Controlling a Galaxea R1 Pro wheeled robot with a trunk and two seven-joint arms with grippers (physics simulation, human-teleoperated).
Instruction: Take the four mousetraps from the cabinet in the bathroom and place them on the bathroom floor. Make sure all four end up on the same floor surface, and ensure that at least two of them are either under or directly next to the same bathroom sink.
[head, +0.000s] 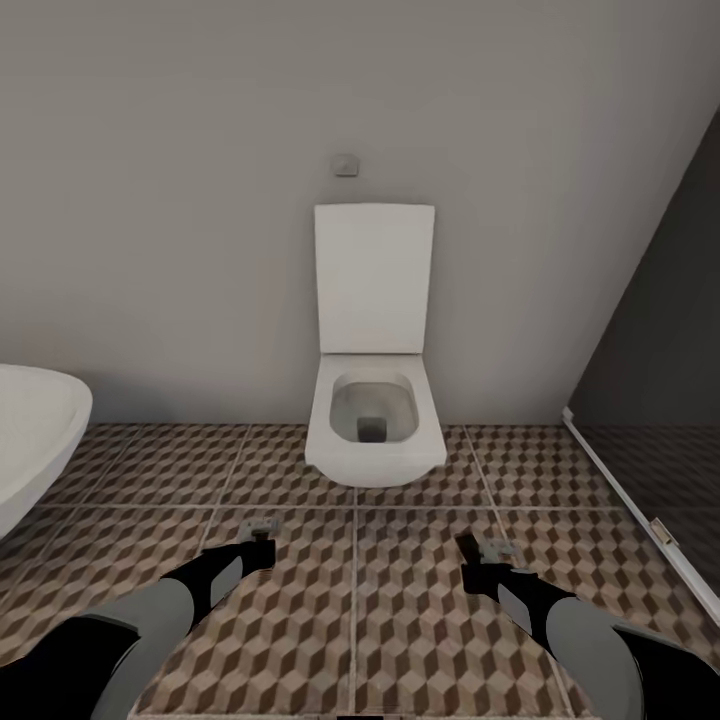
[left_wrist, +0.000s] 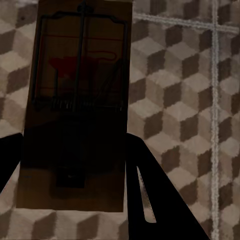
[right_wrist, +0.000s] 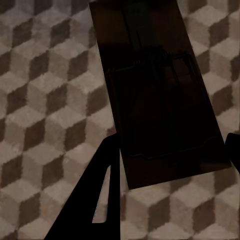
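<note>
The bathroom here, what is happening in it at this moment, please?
A two-armed robot stands facing a wall-hung toilet, with part of a white sink at its left. Each gripper holds one mousetrap above the bathroom floor: the left gripper grips a mousetrap with a red mark and wire bar, and the right gripper grips a darker mousetrap. Neither trap lies on the tiles yet. A dark shower panel stands at the right.

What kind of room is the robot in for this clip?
A bathroom, almost certainly. A white wall-hung toilet with its lid raised stands against the grey wall, the rim of a white basin shows at the left, and the floor of brown and beige cube-patterned tiles suits a wet room.
</note>
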